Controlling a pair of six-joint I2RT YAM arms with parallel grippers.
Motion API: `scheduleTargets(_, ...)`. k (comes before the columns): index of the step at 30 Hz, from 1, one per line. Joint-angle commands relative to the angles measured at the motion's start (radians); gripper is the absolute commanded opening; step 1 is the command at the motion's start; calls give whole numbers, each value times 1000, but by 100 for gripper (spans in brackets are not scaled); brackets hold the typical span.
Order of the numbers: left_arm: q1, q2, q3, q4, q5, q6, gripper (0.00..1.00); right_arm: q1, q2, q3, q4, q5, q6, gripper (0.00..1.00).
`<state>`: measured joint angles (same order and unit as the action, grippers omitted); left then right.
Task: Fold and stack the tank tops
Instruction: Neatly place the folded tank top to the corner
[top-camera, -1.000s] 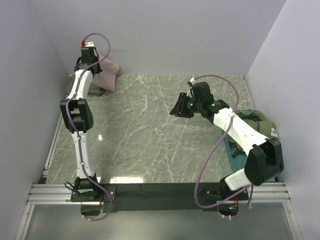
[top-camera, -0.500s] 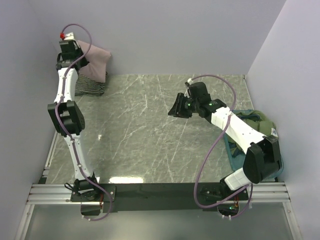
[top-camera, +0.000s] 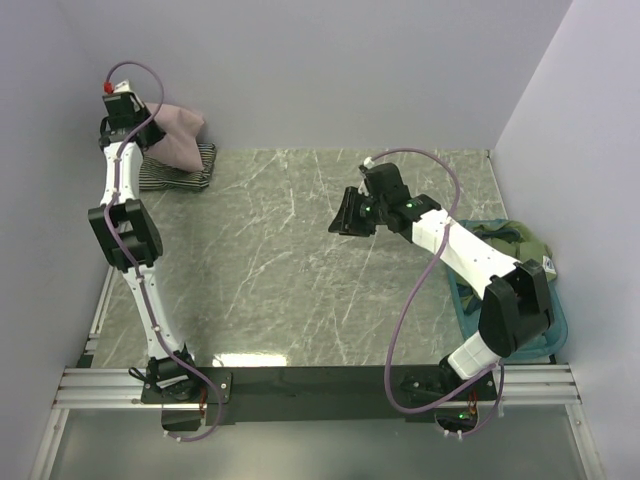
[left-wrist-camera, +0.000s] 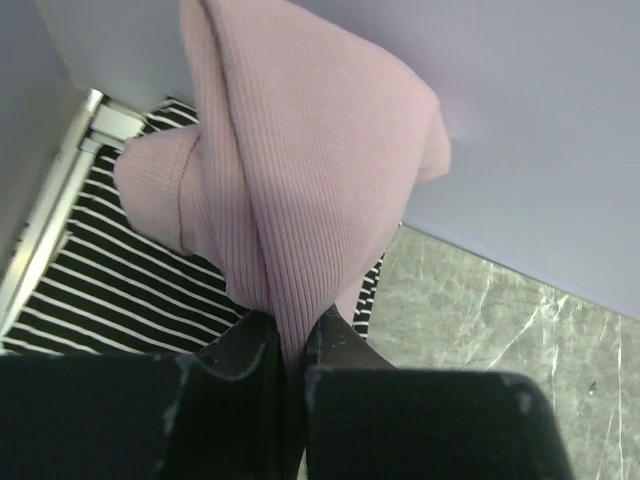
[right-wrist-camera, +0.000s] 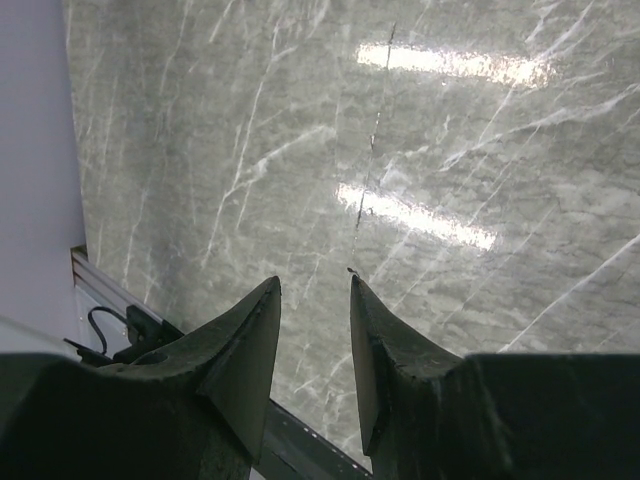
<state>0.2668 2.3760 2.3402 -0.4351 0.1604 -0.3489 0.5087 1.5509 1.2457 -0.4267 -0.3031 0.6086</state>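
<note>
Grey marble bench (top-camera: 300, 250), lilac walls. Left jaws clenched on the pink tank top (left-wrist-camera: 300, 160), which hangs at the far-left corner above the striped tank top (left-wrist-camera: 100, 290) lying flat. Right jaws parted, empty, over mid-bench. Teal tray (top-camera: 460, 298) at the right.

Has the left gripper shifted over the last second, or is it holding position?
Yes. In the top view the left gripper, shut on the pink tank top, has swung left toward the left wall.
</note>
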Motion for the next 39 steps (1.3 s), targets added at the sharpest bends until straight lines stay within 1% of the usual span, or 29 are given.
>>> scheduleTargets(1, -6, -26, 45, 58, 66, -33, 0, 10, 5, 49, 8, 16, 3, 41)
scheduleTargets(5, -15, -50, 44, 62, 93, -58, 0, 13, 6, 46, 14, 16, 6, 41)
scheduleTargets(8, -15, -81, 1, 99, 113, -102, 0, 14, 11, 50, 14, 13, 6, 41)
scheduleTargets(9, -14, -86, -7, 110, 122, -137, 0, 16, 12, 54, 13, 13, 8, 41)
scheduleTargets(11, -12, -90, -24, 159, 194, -174, 0, 19, 11, 57, 13, 15, 8, 41)
scheduleTargets(13, -12, -71, 5, 188, 264, -225, 1, 19, 8, 55, 16, 18, 6, 41)
scheduleTargets(17, -8, -64, 42, 211, 326, -263, 1, 22, -3, 43, 22, 21, 11, 41)
scheduleTargets(20, 8, -87, 15, 228, 353, -271, 1, 24, 1, 41, 25, 16, 10, 41)
scheduleTargets(24, 38, -100, -86, 269, 383, -311, 1, 22, 12, 41, 34, 9, 11, 41)
scheduleTargets(27, 74, -92, -143, 277, 372, -321, 1, 28, 21, 37, 40, 2, 10, 41)
scheduleTargets(29, 106, -67, -153, 282, 404, -335, 1, 30, 26, 34, 46, -2, 13, 41)
scheduleTargets(32, 137, -52, -163, 265, 403, -354, 1, 33, 38, 34, 51, -10, 13, 41)
scheduleTargets(33, 141, -44, -142, 244, 392, -343, 1, 34, 40, 35, 52, -11, 11, 41)
scheduleTargets(34, 144, -35, -131, 175, 352, -332, 1, 37, 43, 37, 54, -13, 13, 41)
scheduleTargets(35, 147, -34, -130, 155, 334, -320, 1, 40, 44, 37, 57, -14, 14, 41)
scheduleTargets(37, 153, -34, -150, 104, 276, -318, 3, 44, 44, 35, 63, -21, 16, 41)
scheduleTargets(39, 158, -29, -168, 82, 248, -325, 5, 50, 44, 25, 72, -21, 17, 41)
